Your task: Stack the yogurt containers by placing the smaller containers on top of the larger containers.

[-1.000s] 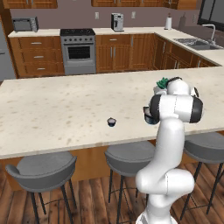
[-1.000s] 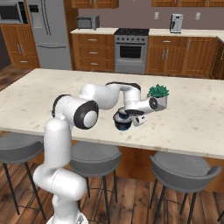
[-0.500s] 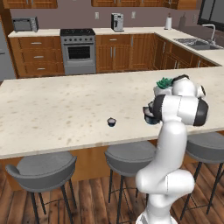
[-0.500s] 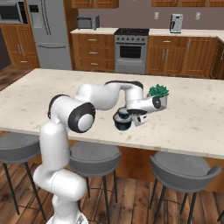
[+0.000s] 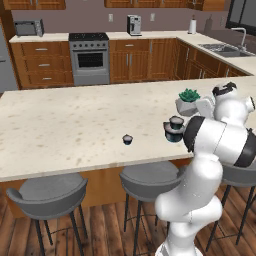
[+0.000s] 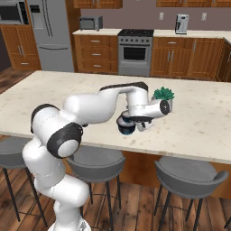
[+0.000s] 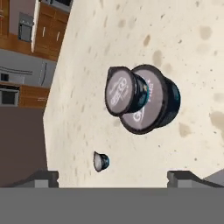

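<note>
We see the mid-sized cup (image 7: 121,91) sitting on the widest cup (image 7: 155,101) near the tabletop's (image 5: 65,120) front edge. Our gripper (image 7: 113,176) hangs spread and empty (first stack looks done). Next we fetch the tiniest cup (image 7: 101,161), toward seven o'clock in the hand view.

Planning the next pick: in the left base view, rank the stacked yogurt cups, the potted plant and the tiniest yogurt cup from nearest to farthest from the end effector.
1. Stacked yogurt cups: mid-sized on the widest, beside the arm, closest to the end effector.
2. Potted plant: just behind the stack; too close to the stack to rank firmly.
3. Tiniest yogurt cup: alone on the counter, well to the stack's left, clearly farthest.
</note>
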